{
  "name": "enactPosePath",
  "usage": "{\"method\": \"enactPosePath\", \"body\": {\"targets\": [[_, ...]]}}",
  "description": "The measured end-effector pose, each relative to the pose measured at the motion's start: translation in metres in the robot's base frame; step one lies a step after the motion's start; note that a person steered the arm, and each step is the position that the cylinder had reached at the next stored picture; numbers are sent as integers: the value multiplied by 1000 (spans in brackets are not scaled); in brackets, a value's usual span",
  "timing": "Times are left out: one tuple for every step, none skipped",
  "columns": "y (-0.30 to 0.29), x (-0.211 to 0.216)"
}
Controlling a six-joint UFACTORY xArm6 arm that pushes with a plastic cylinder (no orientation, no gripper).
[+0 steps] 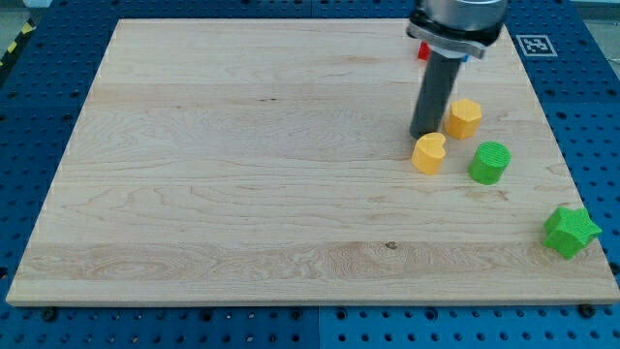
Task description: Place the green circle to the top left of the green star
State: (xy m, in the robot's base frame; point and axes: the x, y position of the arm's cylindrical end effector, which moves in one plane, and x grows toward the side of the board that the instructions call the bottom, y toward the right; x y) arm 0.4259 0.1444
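We had no pincer to see, only my tip [422, 135] touching the yellow heart [428, 153] on the desk [242, 174], with the green circle [489, 162] just right and the green star [570, 231] near the bottom right corner.

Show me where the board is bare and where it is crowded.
Bare: everything left of my tip, to the board's left edge. Crowded: the right side, where the yellow heart, yellow hexagon and green circle cluster by my tip; the green star sits bottom right.

My tip [422, 135] beside yellow heart [428, 153] — green circle [489, 162], green star [570, 232]
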Motion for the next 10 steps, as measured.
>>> {"method": "enactPosePath", "body": {"targets": [[22, 7], [41, 18], [65, 30], [88, 38], [94, 39], [89, 39], [77, 39], [76, 43], [74, 48], [74, 61]]}}
